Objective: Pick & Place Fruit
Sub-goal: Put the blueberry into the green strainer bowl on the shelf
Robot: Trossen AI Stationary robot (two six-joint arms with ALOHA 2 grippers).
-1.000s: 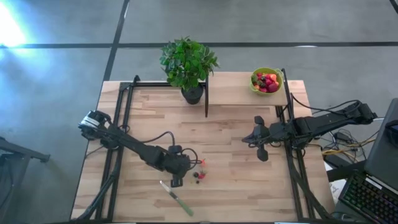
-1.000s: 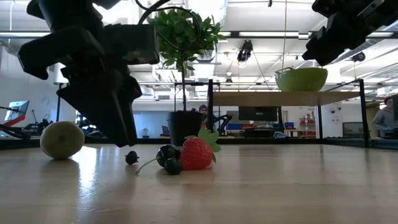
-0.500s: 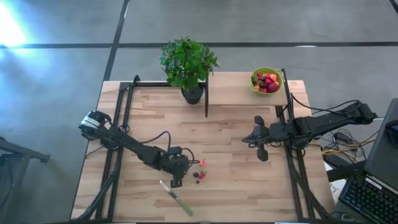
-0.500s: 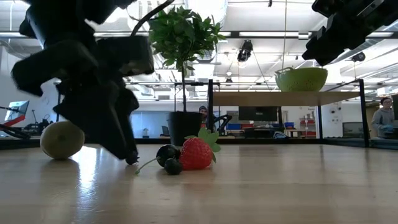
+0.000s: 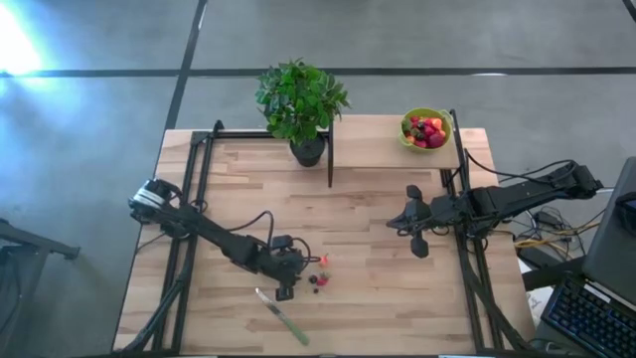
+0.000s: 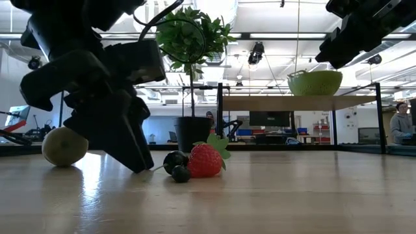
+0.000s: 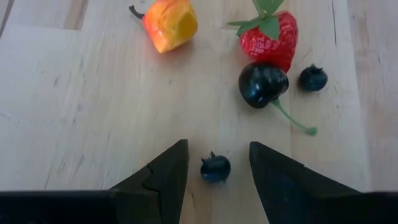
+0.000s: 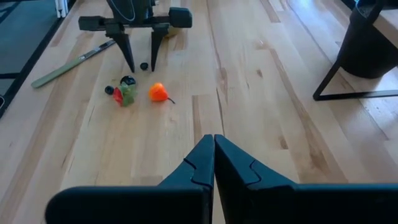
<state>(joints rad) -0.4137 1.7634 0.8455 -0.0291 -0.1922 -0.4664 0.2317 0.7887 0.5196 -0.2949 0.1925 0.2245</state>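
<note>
Dark jointed arms, black cables, tapered fingers (image 7: 165, 180)

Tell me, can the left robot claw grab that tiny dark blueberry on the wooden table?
Probably yes. The left gripper is open, its fingers standing either side of the tiny dark blueberry, with nothing else between them. The cherry and strawberry lie farther off.

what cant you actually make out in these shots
- Small blueberry: in the low view the left gripper hides it; whether the fingers touch it cannot be told.
- Orange fruit: not visible in the low view.
- Fruit in the green bowl: too small in the high view to name; in the low view only its outside shows.
- Knife: not visible in the low view.
</note>
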